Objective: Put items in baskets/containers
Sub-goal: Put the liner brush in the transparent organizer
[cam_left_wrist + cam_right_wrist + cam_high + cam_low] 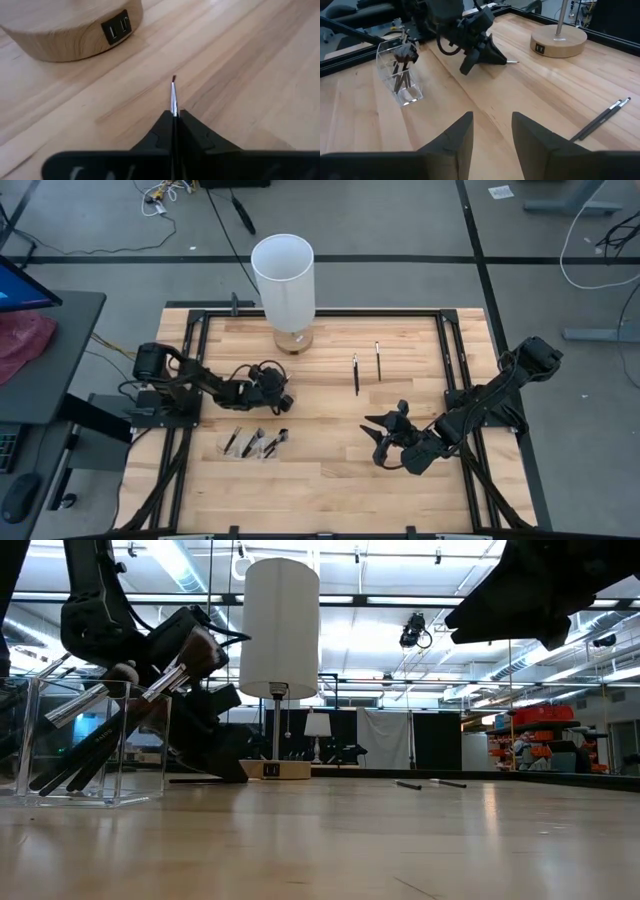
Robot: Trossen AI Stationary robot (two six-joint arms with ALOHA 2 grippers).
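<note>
Between the wooden lamp base point(65, 30) and the small clear rectangular container point(252, 443), left gripper point(174, 117) sits low on the pale wood worktop point(330, 470), jaws pinched tight on a thin dark makeup brush with silvery ferrule point(173, 97). Brush axis runs straight out ahead of the jaws, tip toward the lamp. Container, already holding several brushes, lies just beside this arm. Right gripper point(492, 135) hovers with jaws apart, empty; two more brushes point(366, 366) lie nearer it.
</note>
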